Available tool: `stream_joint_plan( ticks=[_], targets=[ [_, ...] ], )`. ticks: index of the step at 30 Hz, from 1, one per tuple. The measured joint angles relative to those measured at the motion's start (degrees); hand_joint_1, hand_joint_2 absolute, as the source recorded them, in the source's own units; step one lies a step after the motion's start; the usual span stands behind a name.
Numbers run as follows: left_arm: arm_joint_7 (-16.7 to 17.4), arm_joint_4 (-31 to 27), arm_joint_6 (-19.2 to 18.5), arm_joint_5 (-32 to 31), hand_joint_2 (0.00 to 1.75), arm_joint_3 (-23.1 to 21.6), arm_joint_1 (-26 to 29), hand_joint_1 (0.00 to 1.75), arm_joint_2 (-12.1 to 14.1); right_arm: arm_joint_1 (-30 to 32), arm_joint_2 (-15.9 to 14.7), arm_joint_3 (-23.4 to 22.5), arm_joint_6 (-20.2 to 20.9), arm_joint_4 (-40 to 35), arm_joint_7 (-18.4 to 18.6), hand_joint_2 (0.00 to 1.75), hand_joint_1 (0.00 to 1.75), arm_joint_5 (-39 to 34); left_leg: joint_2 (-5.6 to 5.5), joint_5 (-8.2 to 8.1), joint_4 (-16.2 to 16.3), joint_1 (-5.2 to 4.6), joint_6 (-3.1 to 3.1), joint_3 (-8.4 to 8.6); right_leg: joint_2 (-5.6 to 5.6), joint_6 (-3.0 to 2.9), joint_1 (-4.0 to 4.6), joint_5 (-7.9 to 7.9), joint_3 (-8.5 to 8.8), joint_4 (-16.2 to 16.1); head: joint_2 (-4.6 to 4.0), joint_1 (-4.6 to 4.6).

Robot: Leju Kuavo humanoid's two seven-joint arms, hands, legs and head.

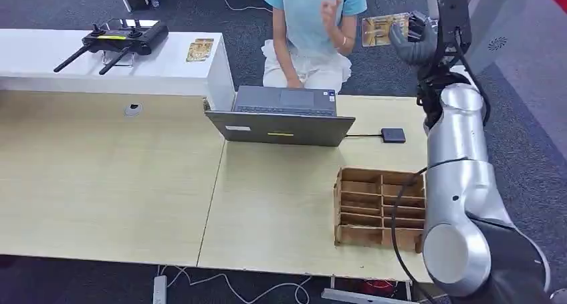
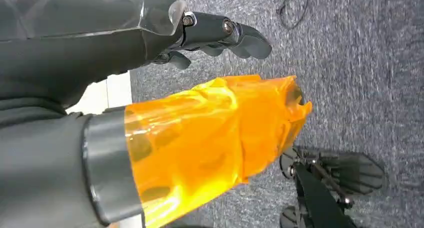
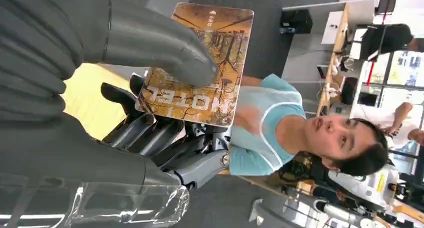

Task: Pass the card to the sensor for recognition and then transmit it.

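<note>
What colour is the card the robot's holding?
Golden brown card with white lettering, clearest in the right wrist view.

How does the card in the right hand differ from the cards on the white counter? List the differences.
The card is pinched in the right hand, raised in the air beside the person; the counter cards lie flat on the white counter, untouched. The held card is single; the counter cards look like a small pile. Both show a similar yellowish-brown print.
</note>
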Motion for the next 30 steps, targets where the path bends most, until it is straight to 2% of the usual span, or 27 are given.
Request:
stream_joint_plan(
  ticks=[7, 18, 24, 30],
  targets=[
    [0.0, 0.0, 0.3, -2.9, 0.0, 0.0, 0.0, 0.0, 1.7, 2.0, -0.1, 0.0, 0.2, 0.5, -1.5, 1.75, 1.75, -5.4, 0.0, 0.0, 0.0, 0.0, 0.0, 0.0, -0.01, 0.0, 0.0, 0.0, 0.0, 0.0, -0.02, 0.02],
    [-0.1, 0.0, 0.3, -2.1, 0.0, 0.0, 0.1, 0.0, 2.6, 2.8, -2.2, 1.0, 0.1, 1.0, -2.2, 1.75, 1.75, -7.5, 0.0, 0.0, 0.0, -0.01, 0.0, 0.0, 0.0, 0.0, -0.01, 0.0, -0.01, 0.0, 0.0, 0.02],
    [-0.7, 0.0, 0.1, -0.1, 0.0, 0.0, 0.2, 0.0, 2.4, 3.5, -5.5, 1.6, 2.3, 1.4, -3.2, 1.75, 1.75, -9.8, -0.1, 0.0, 0.0, -0.01, 0.0, -0.01, -0.09, 0.0, -0.01, 0.0, 0.0, -0.1, -0.02, 0.02],
    [-2.0, 0.0, -0.1, 0.5, 0.0, 0.1, 0.6, 0.0, 1.7, 5.4, -11.8, 1.8, 5.0, 3.7, -4.5, 1.75, 1.75, -13.8, -0.14, -0.02, 0.0, -0.02, 0.03, -0.05, -0.13, 0.02, -0.02, 0.01, 0.03, -0.1, -0.02, 0.02]
  ],
)
